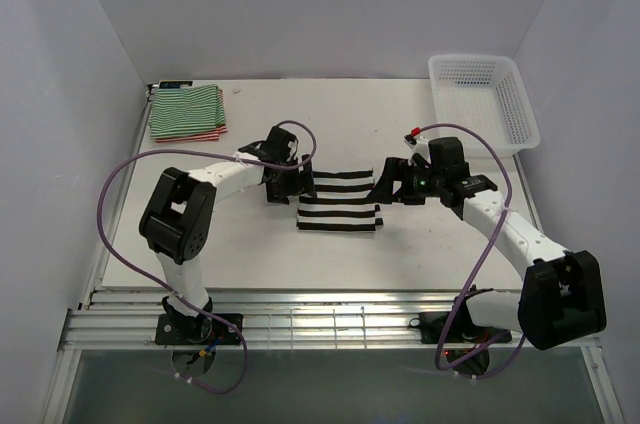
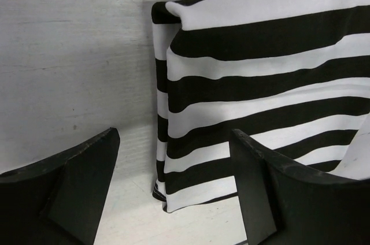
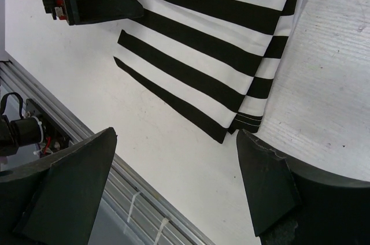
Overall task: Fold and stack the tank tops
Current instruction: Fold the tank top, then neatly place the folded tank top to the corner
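The black-and-white tank top [image 1: 340, 202] lies folded into a small rectangle at the table's middle. My left gripper [image 1: 290, 191] is at its left edge and my right gripper [image 1: 386, 184] at its right edge. In the left wrist view the left gripper [image 2: 173, 135] stands open over the tank top's [image 2: 254, 66] folded corner, gripping nothing. In the right wrist view the right gripper [image 3: 176, 135] is open above bare table, just beside the tank top's [image 3: 219, 37] hemmed corner. The green-and-white tank top [image 1: 186, 109] lies folded on the red-and-white one [image 1: 188, 135] at the back left.
A white lattice basket [image 1: 520, 104] stands at the back right corner. The table's [image 1: 250, 254] metal front rail [image 3: 133, 199] runs along the table's front edge. White walls enclose the table on three sides.
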Robot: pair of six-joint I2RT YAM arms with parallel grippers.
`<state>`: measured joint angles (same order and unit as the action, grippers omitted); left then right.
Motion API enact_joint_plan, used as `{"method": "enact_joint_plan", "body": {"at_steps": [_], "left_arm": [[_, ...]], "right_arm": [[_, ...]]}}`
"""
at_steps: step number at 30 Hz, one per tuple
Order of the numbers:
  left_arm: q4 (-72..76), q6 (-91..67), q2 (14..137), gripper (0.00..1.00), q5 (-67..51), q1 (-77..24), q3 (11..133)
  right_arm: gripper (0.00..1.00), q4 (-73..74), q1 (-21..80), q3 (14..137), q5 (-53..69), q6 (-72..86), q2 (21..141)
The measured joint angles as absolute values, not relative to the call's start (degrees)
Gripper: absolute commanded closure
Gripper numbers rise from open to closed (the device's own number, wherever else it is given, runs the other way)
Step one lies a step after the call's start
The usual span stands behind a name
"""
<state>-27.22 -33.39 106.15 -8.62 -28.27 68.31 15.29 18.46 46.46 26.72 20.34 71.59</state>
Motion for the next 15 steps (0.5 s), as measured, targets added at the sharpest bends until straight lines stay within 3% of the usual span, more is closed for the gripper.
{"method": "enact_joint_plan", "body": {"at_steps": [15], "left_arm": [[-26.74, -33.95, 110.59, 0.32, -4.82, -31.53, 72.71]], "right_arm": [[0.10, 16.47, 17.02, 46.46, 25.65, 18.50, 71.48]]}}
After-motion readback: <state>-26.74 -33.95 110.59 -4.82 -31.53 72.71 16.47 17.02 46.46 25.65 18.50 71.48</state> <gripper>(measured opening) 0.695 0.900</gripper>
